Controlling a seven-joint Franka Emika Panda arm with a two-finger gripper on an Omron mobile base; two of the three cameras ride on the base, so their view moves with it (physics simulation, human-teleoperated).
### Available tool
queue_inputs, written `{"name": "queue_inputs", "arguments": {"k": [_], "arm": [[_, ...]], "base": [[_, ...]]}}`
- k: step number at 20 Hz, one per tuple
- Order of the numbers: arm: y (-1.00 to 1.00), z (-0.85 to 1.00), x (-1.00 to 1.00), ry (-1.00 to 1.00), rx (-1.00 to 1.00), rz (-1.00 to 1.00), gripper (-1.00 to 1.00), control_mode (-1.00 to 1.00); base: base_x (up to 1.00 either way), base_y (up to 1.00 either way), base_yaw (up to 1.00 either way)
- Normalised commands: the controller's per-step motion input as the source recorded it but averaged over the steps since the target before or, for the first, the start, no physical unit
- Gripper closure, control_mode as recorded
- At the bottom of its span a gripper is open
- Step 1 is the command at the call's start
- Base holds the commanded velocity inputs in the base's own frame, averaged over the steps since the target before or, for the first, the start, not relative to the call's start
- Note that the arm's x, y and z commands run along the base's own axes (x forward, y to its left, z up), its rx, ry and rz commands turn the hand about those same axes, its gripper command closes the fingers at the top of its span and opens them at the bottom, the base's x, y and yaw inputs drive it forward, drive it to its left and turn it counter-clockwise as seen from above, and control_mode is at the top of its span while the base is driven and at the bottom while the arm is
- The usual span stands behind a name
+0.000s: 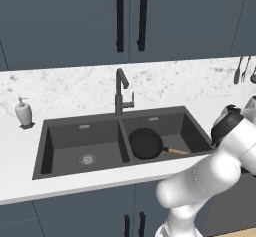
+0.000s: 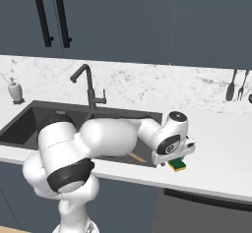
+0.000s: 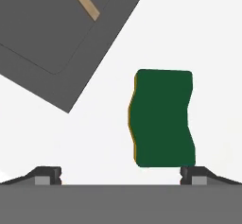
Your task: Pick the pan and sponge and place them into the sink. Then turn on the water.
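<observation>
Pan: already laid in the right basin of the sink.
Sponge: flat on the white tabletop, right of the sink.
Claw: spread wide, empty, above the sponge.
Risk: sponge sits off-centre toward one fingertip; a straight descent could clip it.

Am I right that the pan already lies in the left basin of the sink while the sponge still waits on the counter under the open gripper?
Not quite: the pan lies in the right basin of the sink, as the left base view shows. The sponge does wait on the counter under the open gripper.
</observation>
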Motion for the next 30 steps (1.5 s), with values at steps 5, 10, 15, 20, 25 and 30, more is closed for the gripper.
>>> {"name": "queue_inputs", "arguments": {"k": [5,10,15,20,25,30], "arm": [[0.0,-0.18,0.22,0.0,0.0,0.0,-1.0,-1.0],[-0.03,-0.14,0.2,0.0,0.01,0.0,-1.0,-1.0],[-0.13,-0.02,0.14,0.0,0.03,0.0,-1.0,-1.0],[-0.07,-0.11,0.16,0.02,0.0,0.0,-1.0,-1.0],[0.0,-0.23,0.16,0.09,0.0,0.0,-1.0,-1.0],[-0.05,-0.26,0.16,0.1,0.0,0.0,-1.0,-1.0]], "base": [[0.0,0.0,0.0],[0.0,0.0,0.0],[0.0,0.0,0.0],[0.0,0.0,0.0],[0.0,0.0,0.0],[0.0,0.0,0.0]]}}
